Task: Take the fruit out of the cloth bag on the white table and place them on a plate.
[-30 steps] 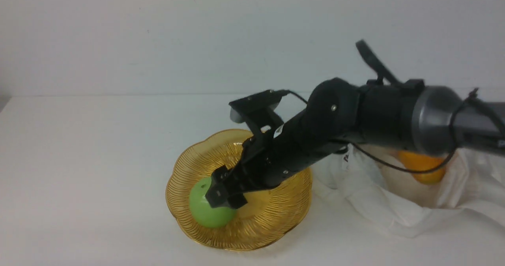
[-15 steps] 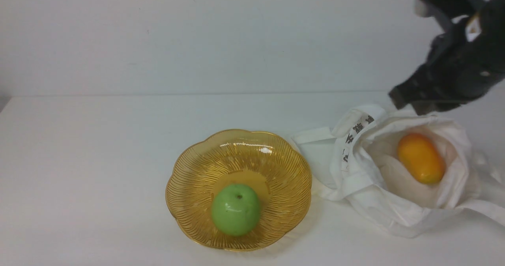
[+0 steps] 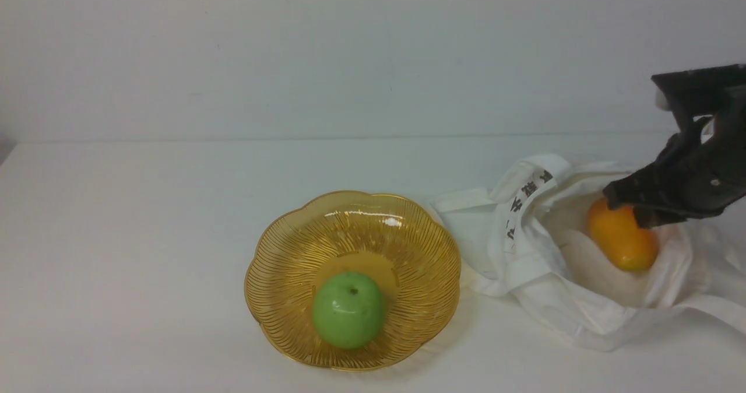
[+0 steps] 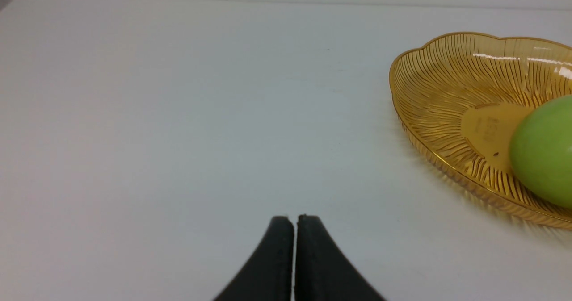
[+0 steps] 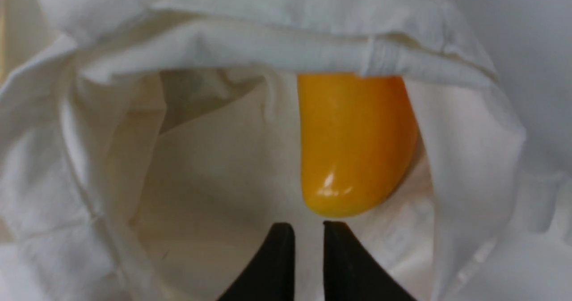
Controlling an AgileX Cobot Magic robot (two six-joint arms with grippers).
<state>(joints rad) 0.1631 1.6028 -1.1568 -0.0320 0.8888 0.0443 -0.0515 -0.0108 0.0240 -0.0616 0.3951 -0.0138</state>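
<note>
Mango (image 5: 355, 144) in cloth bag (image 5: 214, 46), just ahead of R pincer (image 5: 309, 229), tips slightly apart, gripping nothing

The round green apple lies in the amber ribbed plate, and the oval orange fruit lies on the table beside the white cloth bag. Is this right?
No. The oval orange fruit lies inside the white cloth bag, as the right wrist view shows. The round green apple is in the amber ribbed plate.
</note>
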